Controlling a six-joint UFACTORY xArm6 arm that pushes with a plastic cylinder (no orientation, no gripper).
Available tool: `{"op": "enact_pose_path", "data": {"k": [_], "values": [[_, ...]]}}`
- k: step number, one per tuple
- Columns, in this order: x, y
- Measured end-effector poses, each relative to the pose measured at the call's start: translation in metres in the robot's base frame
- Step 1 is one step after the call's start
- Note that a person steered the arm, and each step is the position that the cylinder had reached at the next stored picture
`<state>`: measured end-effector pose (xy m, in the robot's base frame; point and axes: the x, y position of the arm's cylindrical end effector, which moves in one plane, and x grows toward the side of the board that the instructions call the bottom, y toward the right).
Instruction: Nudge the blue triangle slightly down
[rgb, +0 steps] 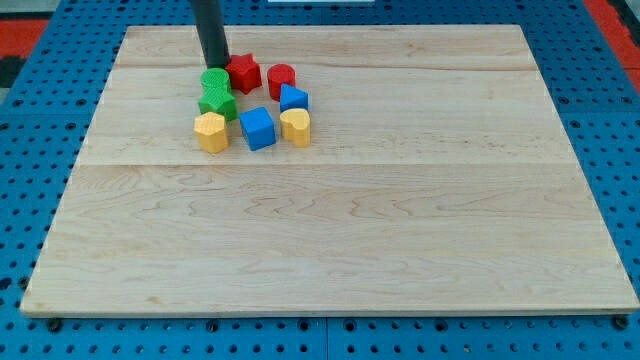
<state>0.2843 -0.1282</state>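
The blue triangle (293, 98) sits in a tight cluster near the board's top, just below the red cylinder (281, 78) and just above the yellow block (295, 127). My tip (215, 64) rests at the cluster's upper left, touching or nearly touching the top of the green cylinder (214, 81) and beside the red star (243, 73). The tip is well to the left of the blue triangle, with the red star and red cylinder between them.
A green star (217, 102) lies below the green cylinder. A yellow hexagon (210, 131) and a blue cube (257, 129) form the cluster's bottom row. The wooden board (330, 230) lies on a blue pegboard table.
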Motion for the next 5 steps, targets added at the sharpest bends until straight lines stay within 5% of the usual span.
{"op": "enact_pose_path", "data": {"k": [2,3,5], "values": [[0.045,0.133],[0.048,0.147],[0.048,0.043]]}}
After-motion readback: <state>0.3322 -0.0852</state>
